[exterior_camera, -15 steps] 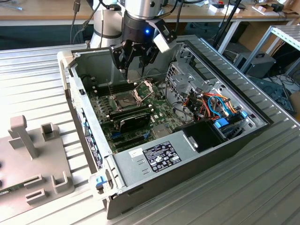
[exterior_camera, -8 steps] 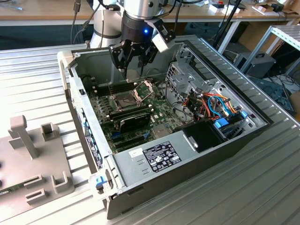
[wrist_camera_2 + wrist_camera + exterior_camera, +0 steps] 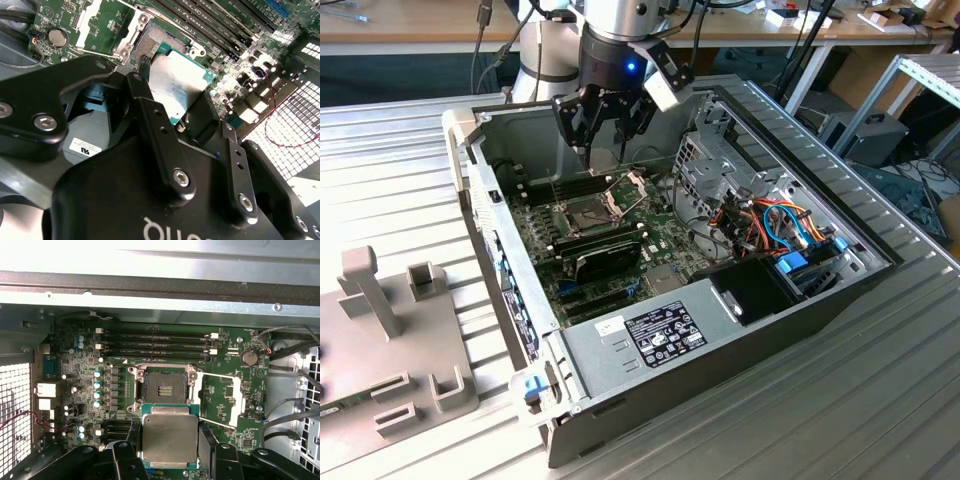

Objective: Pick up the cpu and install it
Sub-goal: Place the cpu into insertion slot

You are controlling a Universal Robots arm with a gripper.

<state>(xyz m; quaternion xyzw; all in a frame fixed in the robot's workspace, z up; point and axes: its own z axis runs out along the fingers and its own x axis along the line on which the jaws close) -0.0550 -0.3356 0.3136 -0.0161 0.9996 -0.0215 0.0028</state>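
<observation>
The cpu (image 3: 169, 437), a small flat square chip with a silver-grey top, is held by its edges between dark fingers (image 3: 207, 440). My gripper (image 3: 170, 442) is shut on it. In the second wrist view the cpu (image 3: 181, 82) sits between the two black fingers (image 3: 148, 112) of the gripper (image 3: 172, 100), just off the open socket (image 3: 150, 46). The socket (image 3: 162, 387) lies bare, with its hinged plate (image 3: 220, 400) swung aside. In the exterior view the gripper (image 3: 605, 128) hangs over the green motherboard (image 3: 620, 250), above and behind the socket (image 3: 588, 212).
The open computer case (image 3: 720, 330) surrounds the board with metal walls. Memory slots (image 3: 157, 345) run beside the socket. A long black card (image 3: 610, 255) lies across the board. A drive cage with coloured cables (image 3: 770, 225) is at the exterior view's right. A grey fixture (image 3: 390, 340) stands at its left.
</observation>
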